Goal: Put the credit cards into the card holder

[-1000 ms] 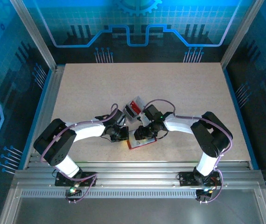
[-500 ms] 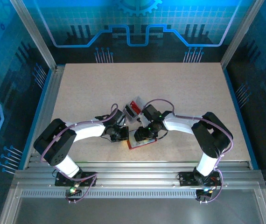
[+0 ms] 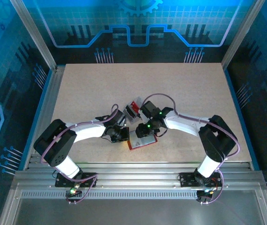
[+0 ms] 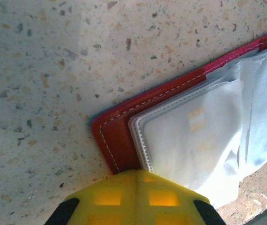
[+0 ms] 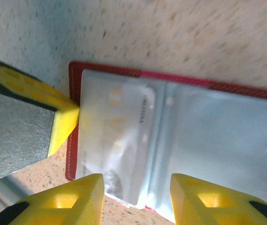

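Hovering released right gripper [image 5: 138,199] above card holder [image 5: 208,122], lying open on table [image 3: 185,89]; print inside its sleeve [image 5: 124,117] blurring beyond reading. Pressing clenched left gripper [image 4: 134,197] onto holder's corner. Showing credit cards [image 3: 132,108] just beyond grippers.

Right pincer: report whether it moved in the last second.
Yes. Against the card holder, the right pincer has shifted slightly up the top view, uncovering more of it.

One card holder [image 3: 144,141], open by the near edge of the tabletop [image 3: 91,89]. Loose credit cards [image 3: 133,106] just beyond it: I make it two, one red, one darker, partly hidden. Two grippers: left gripper [image 4: 134,190], right gripper [image 5: 140,199].
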